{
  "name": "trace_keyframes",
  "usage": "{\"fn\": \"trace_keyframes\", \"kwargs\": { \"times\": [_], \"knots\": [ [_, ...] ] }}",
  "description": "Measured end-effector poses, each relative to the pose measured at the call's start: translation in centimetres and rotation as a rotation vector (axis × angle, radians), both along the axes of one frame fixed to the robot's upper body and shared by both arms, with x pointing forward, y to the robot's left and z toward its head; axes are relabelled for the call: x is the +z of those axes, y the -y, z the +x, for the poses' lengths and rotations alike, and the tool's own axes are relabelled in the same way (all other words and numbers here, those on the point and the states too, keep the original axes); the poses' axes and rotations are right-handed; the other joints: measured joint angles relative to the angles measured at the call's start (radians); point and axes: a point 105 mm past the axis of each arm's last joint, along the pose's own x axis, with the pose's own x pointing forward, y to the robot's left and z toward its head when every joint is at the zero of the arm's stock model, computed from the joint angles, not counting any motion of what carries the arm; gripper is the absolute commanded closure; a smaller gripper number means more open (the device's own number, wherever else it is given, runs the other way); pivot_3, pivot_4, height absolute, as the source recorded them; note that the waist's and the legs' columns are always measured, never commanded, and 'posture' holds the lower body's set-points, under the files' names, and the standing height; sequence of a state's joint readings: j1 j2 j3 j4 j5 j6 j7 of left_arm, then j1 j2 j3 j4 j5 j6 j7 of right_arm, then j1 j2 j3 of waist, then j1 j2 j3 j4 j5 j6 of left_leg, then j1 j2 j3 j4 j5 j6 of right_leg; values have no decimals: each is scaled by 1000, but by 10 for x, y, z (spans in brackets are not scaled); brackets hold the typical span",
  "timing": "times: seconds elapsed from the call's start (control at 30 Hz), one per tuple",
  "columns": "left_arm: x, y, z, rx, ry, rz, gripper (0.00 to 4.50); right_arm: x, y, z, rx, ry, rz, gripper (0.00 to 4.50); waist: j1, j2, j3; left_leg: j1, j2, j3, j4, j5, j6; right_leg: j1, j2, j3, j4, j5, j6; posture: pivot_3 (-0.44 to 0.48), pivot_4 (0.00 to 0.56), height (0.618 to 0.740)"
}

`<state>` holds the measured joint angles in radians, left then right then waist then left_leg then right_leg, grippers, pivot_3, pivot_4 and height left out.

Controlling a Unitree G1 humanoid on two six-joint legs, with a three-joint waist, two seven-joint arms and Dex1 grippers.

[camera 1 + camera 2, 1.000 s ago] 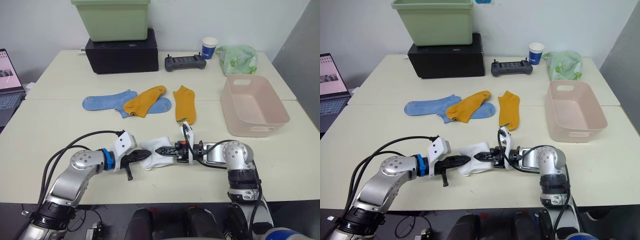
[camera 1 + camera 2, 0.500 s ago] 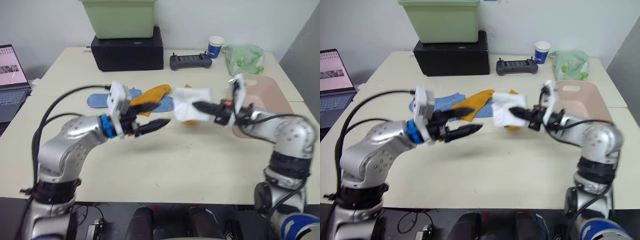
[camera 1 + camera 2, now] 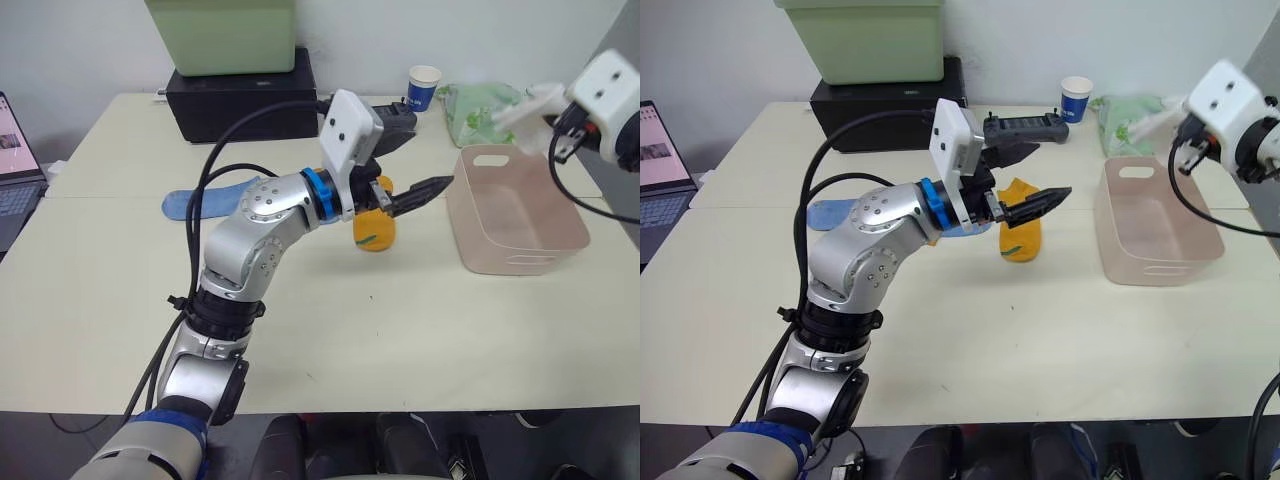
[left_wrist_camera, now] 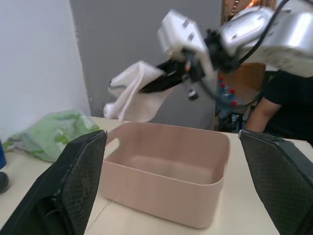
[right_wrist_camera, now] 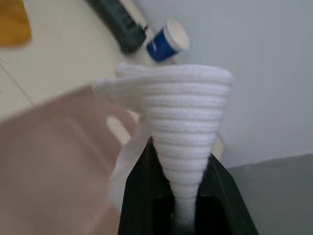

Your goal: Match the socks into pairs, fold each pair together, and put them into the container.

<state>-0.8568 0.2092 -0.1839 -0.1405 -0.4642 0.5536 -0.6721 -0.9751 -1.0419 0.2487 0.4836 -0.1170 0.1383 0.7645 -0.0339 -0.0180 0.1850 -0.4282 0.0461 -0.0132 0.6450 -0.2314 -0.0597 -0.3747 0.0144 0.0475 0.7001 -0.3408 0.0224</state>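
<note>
Socks, the white pair (image 4: 134,93), I have pinched in the right gripper (image 4: 164,81) above the pink container's (image 3: 520,215) far rim; left gripper (image 3: 415,190) spread, empty.

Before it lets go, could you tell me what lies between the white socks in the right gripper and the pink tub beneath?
Nothing: the left wrist view shows the white socks, pinched in the right gripper, hanging in open air above the pink tub, whose floor is bare.

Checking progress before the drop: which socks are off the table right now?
The white socks, pinched in the right claw above the pink tub. The mustard-orange sock and blue sock lie on the table.
</note>
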Motion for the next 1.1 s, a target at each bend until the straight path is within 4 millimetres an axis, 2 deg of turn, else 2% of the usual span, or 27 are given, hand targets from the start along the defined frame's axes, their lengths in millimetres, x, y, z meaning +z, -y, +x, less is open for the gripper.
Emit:
{"fn": "trace_keyframes", "kwargs": {
  "times": [0.2,0.33,0.5,0.67,0.73,0.77,0.9,1.0,1.1],
  "knots": [
    [-6,6,-8,-39,-5,10,5,-61,-4,15,82,-129,-239,4500,3,1,1,0,-1,0,1,0,0,0,-2,0,1,0,0,0,150,740],
    [-26,0,-8,-12,-45,56,5,-83,-1,9,120,-262,-291,4500,5,2,1,0,-1,-1,1,0,0,1,-3,0,0,0,0,0,150,740],
    [-33,-2,-9,-3,-56,70,0,-97,-2,3,144,-378,-265,2853,5,2,1,0,-1,-2,3,0,0,1,-3,0,2,0,0,0,150,740],
    [-32,-5,-13,-4,-40,78,0,-97,-2,-2,155,-434,-230,988,5,2,1,1,-1,-3,3,0,0,2,-3,-1,4,0,0,0,150,740],
    [-36,-8,-11,1,-54,95,0,-88,-6,-7,174,-462,-202,223,5,2,1,1,-1,-3,4,0,0,1,-3,-1,5,0,0,0,150,740],
    [-38,-9,-11,0,-57,102,0,-80,-8,-10,184,-468,-185,17,5,2,1,1,-1,-3,4,0,0,1,-3,-1,5,0,0,0,150,740],
    [-39,-11,-12,-6,-57,113,0,-53,-5,-28,187,-513,-155,17,7,3,1,1,-1,-5,5,0,0,3,-3,-1,6,0,0,0,150,740],
    [-39,-11,-12,-11,-56,117,0,-38,-3,-28,162,-481,-128,17,5,3,1,2,-1,-4,8,0,0,3,-3,-1,8,0,0,0,150,740],
    [-40,-10,-12,-18,-57,115,0,-30,-5,-19,142,-411,-128,652,2,3,1,2,-1,-4,13,0,0,3,-3,-1,13,0,0,0,150,740]
  ]
}}
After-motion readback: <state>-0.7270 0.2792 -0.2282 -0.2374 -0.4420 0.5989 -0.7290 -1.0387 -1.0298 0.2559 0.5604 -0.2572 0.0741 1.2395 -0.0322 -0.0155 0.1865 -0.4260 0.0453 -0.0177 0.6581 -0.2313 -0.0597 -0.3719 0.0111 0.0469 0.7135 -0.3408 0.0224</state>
